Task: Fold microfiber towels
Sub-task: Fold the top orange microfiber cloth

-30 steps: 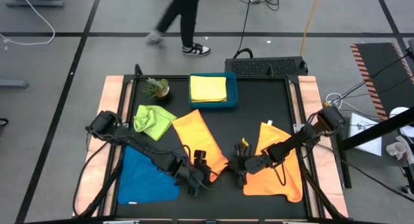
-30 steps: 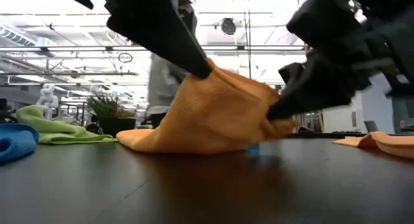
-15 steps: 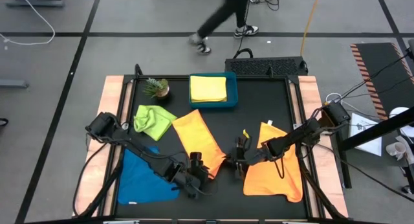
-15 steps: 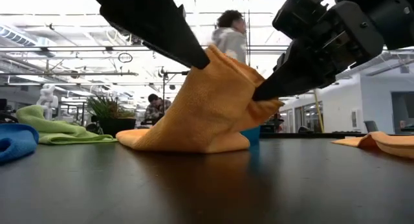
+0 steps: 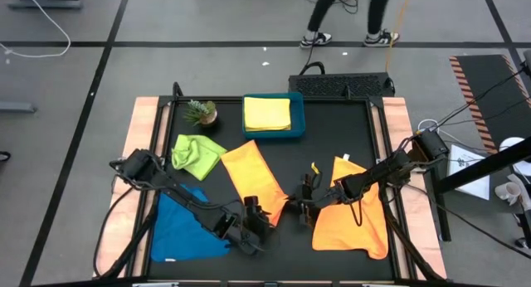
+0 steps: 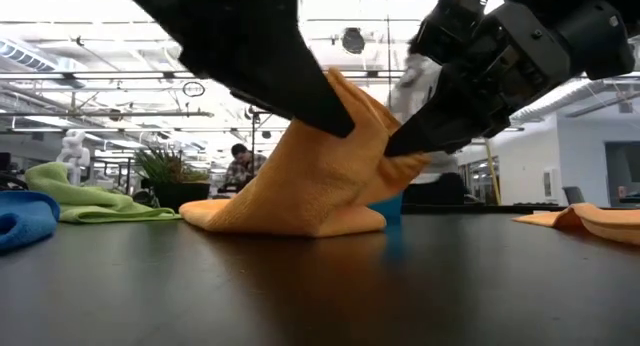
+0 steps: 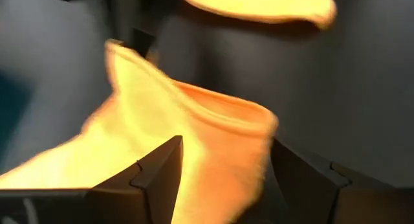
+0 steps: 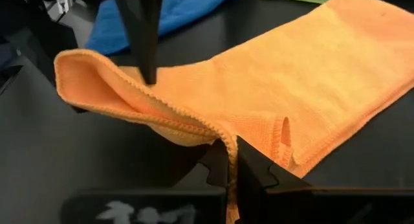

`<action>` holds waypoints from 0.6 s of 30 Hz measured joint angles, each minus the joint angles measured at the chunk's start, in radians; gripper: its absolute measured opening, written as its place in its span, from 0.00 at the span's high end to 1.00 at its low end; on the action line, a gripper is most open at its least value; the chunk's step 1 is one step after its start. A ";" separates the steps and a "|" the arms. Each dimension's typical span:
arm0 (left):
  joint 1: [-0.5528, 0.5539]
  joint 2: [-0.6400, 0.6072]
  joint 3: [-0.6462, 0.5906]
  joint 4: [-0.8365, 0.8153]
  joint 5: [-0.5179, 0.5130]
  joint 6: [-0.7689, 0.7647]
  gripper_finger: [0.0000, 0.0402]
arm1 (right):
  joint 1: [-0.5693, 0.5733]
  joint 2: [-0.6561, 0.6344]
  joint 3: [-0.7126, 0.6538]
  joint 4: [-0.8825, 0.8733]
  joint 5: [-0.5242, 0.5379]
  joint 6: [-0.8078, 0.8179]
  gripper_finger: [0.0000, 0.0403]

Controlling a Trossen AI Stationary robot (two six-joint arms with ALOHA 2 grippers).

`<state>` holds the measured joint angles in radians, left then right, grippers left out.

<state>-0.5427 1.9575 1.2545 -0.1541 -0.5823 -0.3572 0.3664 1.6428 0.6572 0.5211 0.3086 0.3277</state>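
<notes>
The right gripper (image 5: 305, 206), fingers pressed together, pinches the lifted near corner of the centre orange towel (image 5: 253, 181), right of centre in the high view. The left gripper (image 5: 259, 227), fingers spread, straddles the same raised fold at lower centre. A second orange towel (image 5: 353, 216) lies under the right arm at the lower right. A blue towel (image 5: 184, 225) lies beneath the left arm at the lower left, a lime green towel (image 5: 196, 153) above it. At upper centre, a yellow towel (image 5: 266, 113) sits in the teal tray (image 5: 298, 121), beside a potted plant (image 5: 200, 113). A person's legs (image 5: 347, 17) are seen past the table.
</notes>
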 joint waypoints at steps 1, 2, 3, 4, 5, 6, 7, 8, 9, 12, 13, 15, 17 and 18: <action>0.000 0.000 0.000 0.002 -0.014 -0.016 0.42 | 0.000 0.000 0.000 -0.002 0.000 0.003 1.00; 0.000 0.000 0.000 0.002 -0.032 -0.030 0.42 | 0.000 0.000 0.000 -0.002 0.000 0.006 1.00; 0.000 0.000 0.000 0.000 -0.045 -0.042 0.42 | 0.000 0.000 0.000 -0.003 0.000 0.010 1.00; -0.002 0.000 0.000 0.000 -0.061 -0.047 0.43 | 0.000 0.000 0.000 -0.003 0.000 0.014 1.00; -0.005 0.000 0.000 0.002 -0.077 -0.049 0.45 | 0.000 0.000 0.000 -0.003 0.000 0.018 1.00; -0.009 0.000 0.000 0.004 -0.092 -0.047 0.47 | 0.000 0.000 0.000 -0.004 0.000 0.020 1.00; -0.013 0.000 0.000 0.006 -0.101 -0.044 0.51 | 0.000 0.000 0.000 -0.004 -0.001 0.020 1.00; -0.017 0.000 0.000 0.006 -0.101 -0.038 0.55 | 0.000 0.000 0.000 -0.006 0.000 0.020 1.00; -0.020 0.000 0.000 0.007 -0.100 -0.037 0.59 | 0.001 0.000 0.000 -0.009 -0.001 0.021 1.00; -0.032 0.000 0.000 0.008 -0.101 -0.022 0.76 | 0.002 0.000 0.000 -0.028 -0.001 0.032 1.00; -0.038 0.000 0.000 0.010 -0.101 -0.007 0.83 | 0.002 0.000 0.000 -0.035 -0.001 0.035 1.00; -0.050 -0.001 0.000 0.022 -0.103 0.030 0.94 | 0.002 0.000 0.000 -0.047 -0.003 0.036 1.00; -0.059 -0.003 0.000 0.031 -0.110 0.059 0.97 | 0.003 0.000 0.000 -0.055 -0.019 0.035 1.00; -0.062 -0.006 0.000 0.030 -0.111 0.065 0.97 | 0.004 0.000 0.000 -0.059 -0.032 0.034 1.00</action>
<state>-0.6050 1.9519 1.2545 -0.1243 -0.6933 -0.2919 0.3699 1.6428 0.6575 0.4623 0.2769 0.3619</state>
